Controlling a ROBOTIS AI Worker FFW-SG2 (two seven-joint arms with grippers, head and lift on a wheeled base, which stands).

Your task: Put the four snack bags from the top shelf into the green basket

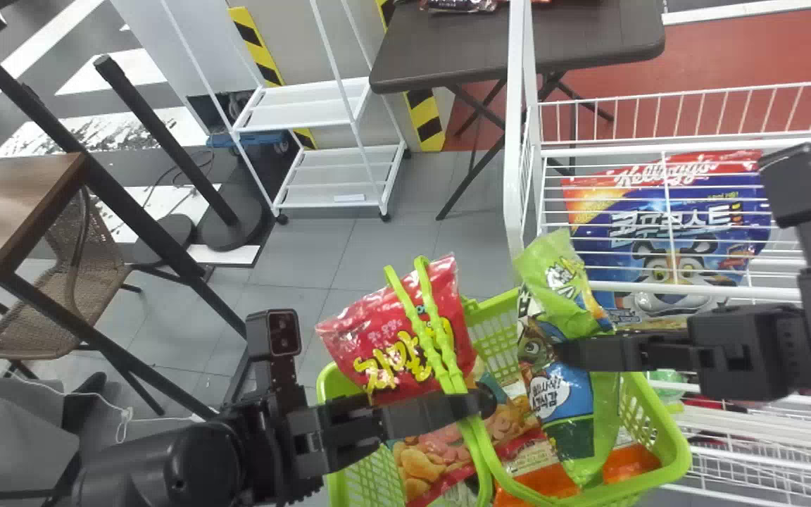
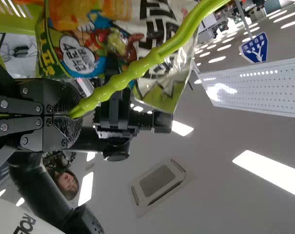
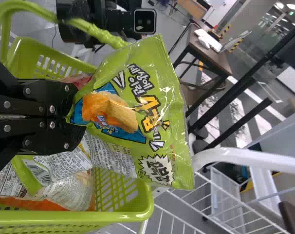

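Observation:
My left gripper (image 1: 472, 405) is closed on the handle (image 1: 439, 338) of the green basket (image 1: 676, 451); in the left wrist view the handle (image 2: 133, 70) runs out from between the left gripper's (image 2: 74, 114) fingers. My right gripper (image 1: 564, 352) pinches a green snack bag (image 1: 567, 405), which hangs upright over the basket's right part. Seen from the right wrist, the green bag (image 3: 138, 117) is held in the right gripper (image 3: 72, 109). A red snack bag (image 1: 405, 331) leans at the basket's back left, behind the handle. Another bag (image 1: 441, 451) and an orange one (image 1: 631, 461) lie inside.
A white wire shelf (image 1: 666, 289) stands at the right, holding a large blue and red cereal bag (image 1: 666, 232). Behind are a dark folding table (image 1: 448, 56) and a white cart (image 1: 300, 113); a brown table (image 1: 18, 204) is at the left.

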